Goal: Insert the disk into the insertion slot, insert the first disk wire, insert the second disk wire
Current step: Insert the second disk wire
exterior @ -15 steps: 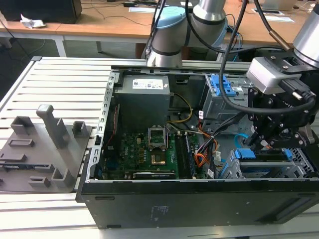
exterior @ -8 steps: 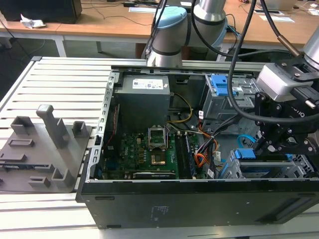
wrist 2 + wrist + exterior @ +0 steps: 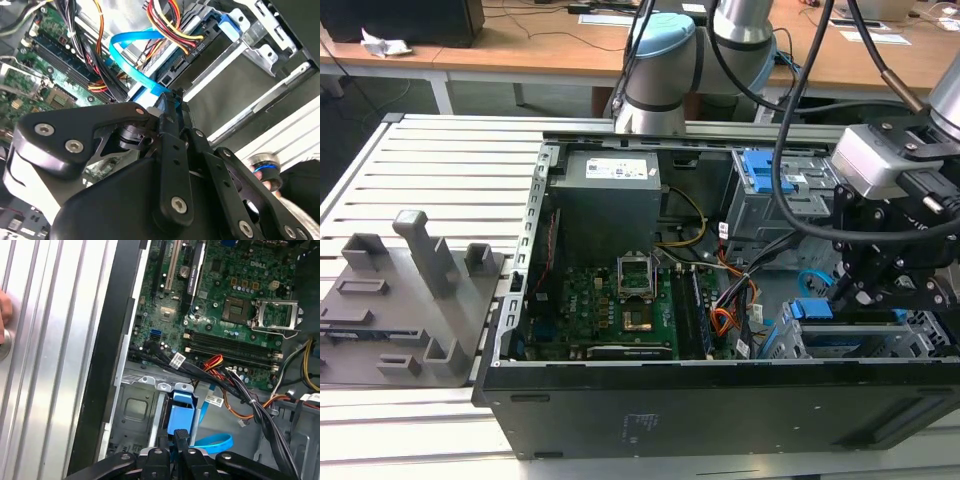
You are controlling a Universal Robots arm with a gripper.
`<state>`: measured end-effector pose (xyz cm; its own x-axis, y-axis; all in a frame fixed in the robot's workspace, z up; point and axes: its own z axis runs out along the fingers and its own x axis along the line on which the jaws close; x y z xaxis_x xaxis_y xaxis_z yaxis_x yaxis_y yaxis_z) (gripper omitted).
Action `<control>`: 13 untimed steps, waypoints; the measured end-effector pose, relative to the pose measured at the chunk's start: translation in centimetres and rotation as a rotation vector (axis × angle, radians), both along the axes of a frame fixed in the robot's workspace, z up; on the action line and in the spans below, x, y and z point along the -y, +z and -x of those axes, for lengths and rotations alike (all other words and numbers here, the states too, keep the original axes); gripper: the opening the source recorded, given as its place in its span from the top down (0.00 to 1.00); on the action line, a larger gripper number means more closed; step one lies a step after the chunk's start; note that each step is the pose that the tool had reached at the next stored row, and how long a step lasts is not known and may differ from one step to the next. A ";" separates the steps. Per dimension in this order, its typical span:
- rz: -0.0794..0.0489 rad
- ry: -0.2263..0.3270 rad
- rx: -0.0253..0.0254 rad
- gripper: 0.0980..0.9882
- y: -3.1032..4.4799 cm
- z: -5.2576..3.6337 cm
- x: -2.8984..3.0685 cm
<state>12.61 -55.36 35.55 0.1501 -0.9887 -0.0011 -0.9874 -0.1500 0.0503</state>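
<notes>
Your gripper (image 3: 176, 446) sits right over the disk (image 3: 181, 412), fingers pinched on the blue disk wire, w/ disk seated in the insertion slot (image 3: 135, 412).

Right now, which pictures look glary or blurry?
Second wrist view: the gripper looms dark and soft up close, and bright light washes out the metal at the corner. First wrist view: the ribbed table glares white. Exterior view: evenly lit, case dark.

Metal, plastic and circuit board finishes

A matt black metal gripper (image 3: 176, 444) is seen with bright blue glossy plastic of the disk (image 3: 180, 412) wire at its fingertips; beside it, dull silver sheet metal of the insertion slot (image 3: 134, 412) is shown.
</notes>
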 end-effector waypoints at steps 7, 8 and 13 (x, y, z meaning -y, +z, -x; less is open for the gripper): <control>0.000 -0.190 -0.0001 0.93 -0.03 0.00 0.00; 0.000 -0.208 0.0000 0.93 -0.03 0.00 0.00; 0.000 -0.311 0.0000 0.93 -0.05 -0.01 0.00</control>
